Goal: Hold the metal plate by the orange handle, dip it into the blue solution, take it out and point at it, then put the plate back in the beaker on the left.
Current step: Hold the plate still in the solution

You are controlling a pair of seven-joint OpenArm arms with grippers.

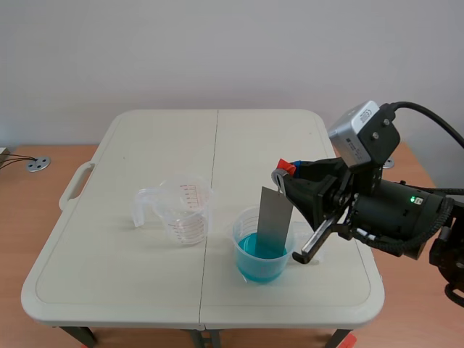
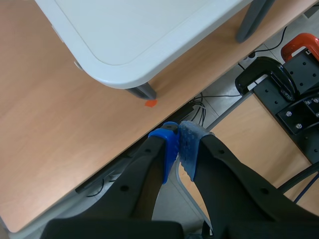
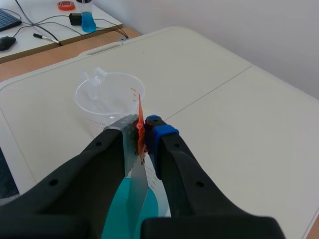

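My right gripper [image 1: 284, 172] is shut on the orange handle [image 3: 140, 125] of the grey metal plate [image 1: 276, 217]. The plate hangs upright with its lower end in the blue solution [image 1: 259, 253] inside the clear cup [image 1: 243, 230] near the table's front middle. To its left stands the clear measuring beaker [image 1: 183, 210] with red markings, holding nothing. In the right wrist view the plate [image 3: 136, 191] drops from between the fingers into the blue solution [image 3: 119, 209], with the beaker [image 3: 107, 97] just ahead. My left gripper [image 2: 178, 147] is shut on nothing, off the table, over the wooden desk top beside a table corner.
The white folding table [image 1: 145, 138] has a centre seam and a handle at its left edge. A desk with a blue-filled bottle [image 3: 87, 17], a roll of tape and cables lies beyond the table. A black clamp stand [image 2: 279, 84] is near the left gripper.
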